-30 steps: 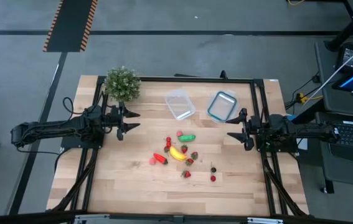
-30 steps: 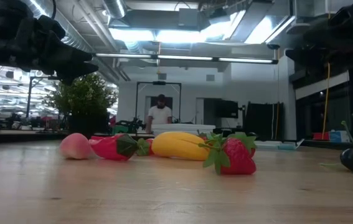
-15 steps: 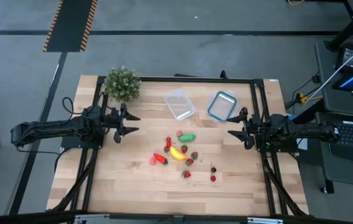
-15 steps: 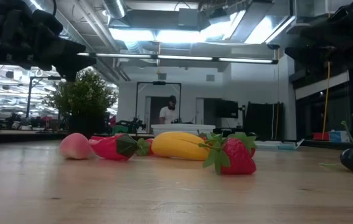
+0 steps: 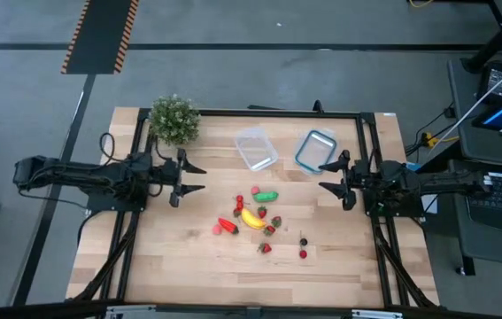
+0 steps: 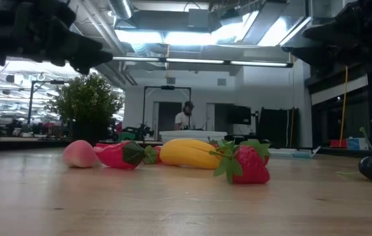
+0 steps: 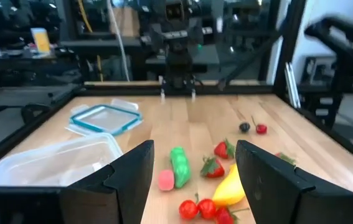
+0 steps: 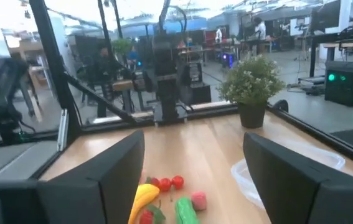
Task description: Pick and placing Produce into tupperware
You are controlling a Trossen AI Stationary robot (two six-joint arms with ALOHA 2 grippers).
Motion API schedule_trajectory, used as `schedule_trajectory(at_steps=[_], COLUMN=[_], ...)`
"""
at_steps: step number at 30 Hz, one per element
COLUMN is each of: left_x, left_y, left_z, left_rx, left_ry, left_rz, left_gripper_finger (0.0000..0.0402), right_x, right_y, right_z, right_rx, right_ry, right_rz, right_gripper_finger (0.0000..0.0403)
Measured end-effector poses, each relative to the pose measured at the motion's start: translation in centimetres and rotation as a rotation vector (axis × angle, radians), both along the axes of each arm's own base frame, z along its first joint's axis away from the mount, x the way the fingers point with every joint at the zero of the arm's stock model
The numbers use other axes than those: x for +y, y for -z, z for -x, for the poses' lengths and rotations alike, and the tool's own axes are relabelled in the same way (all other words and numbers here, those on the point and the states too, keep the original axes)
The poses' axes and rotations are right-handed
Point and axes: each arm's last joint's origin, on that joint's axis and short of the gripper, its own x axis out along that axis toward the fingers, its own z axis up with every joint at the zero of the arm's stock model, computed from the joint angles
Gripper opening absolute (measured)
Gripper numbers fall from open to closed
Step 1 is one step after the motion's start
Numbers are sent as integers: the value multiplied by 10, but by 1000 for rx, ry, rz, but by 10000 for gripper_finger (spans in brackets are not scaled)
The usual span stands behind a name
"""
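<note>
Now the left gripper (image 5: 195,176), its fingers spread wide with nothing in them, should go forward and down onto the green piece (image 5: 268,196) just ahead, while the tupperware (image 5: 256,148) waits off to the left and the right gripper (image 5: 327,176) hangs open opposite.

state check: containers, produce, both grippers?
tupperware: empty, uncovered, flat on the table.
blue-rimmed lid: on the table beside the tupperware, not fitted.
produce: all loose on the table, none in the tupperware.
left gripper: open, empty, clear of the produce.
right gripper: open, empty, near the lid.
potted plant: upright.
</note>
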Motion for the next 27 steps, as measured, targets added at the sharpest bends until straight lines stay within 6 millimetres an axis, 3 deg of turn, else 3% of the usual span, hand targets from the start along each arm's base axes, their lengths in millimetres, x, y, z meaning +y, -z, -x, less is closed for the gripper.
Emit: schedule_trajectory(at_steps=[8,21,27], left_x=[-10,-21,-22], left_y=[-15,-3,-9], left_z=[-24,-33,-36], left_rx=[29,132,245], left_ry=[50,-48,-88], left_rz=[-75,-113,-120], left_gripper_finger=[220,220,220], right_x=[7,27,35], right_y=[-23,-93,-91], right_z=[-28,-60,-75], right_rx=[138,597,789], right_ry=[-90,-95,-62], right_rz=[7,-31,-121], right_gripper_finger=[241,192,174])
